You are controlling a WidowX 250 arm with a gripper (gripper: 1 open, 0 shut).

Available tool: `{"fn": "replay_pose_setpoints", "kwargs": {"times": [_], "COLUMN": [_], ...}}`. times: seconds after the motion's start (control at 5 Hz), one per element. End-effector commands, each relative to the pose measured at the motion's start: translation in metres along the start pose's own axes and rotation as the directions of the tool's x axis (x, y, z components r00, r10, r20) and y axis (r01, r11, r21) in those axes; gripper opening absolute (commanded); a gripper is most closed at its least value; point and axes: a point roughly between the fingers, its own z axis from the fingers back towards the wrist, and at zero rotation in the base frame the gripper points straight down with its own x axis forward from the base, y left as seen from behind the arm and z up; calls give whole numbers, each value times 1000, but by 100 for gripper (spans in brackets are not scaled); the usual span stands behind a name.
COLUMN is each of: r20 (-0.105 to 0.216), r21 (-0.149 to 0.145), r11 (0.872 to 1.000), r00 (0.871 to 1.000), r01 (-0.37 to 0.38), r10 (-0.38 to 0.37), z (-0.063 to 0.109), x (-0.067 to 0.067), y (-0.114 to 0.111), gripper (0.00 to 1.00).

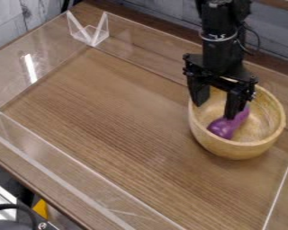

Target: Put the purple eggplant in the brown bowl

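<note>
The purple eggplant (223, 128) is cradled inside the brown bowl (203, 137), at about two o'clock on the tabletop (111, 126). The gripper (221, 95), jaws apart and nothing held, should be lifted straight up, the rim left unbumped.

smooth light-brown wooden bowl (208, 142), glossy purple eggplant (227, 129), wooden table (104, 110) with a soft sheen and visible grain, robot arm (222, 40) in matt black, thin white wire-like stand (90, 30)

evenly bright | glare at left tabletop (104, 103) edge | soft grain, fine detail blurred
</note>
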Motion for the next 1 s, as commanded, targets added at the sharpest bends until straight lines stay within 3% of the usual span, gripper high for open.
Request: {"fn": "replay_pose_setpoints", "kwargs": {"times": [0.0, 0.4, 0.8], "r20": [73, 58, 53], "r21": [8, 5, 7], "r11": [999, 992, 980], "r00": [997, 990, 979], "r01": [32, 129, 199], "r10": [-32, -129, -199], "z": [27, 28, 43], "x": [12, 6, -11], "y": [-16, -10, -2], "gripper": [100, 100, 100]}}
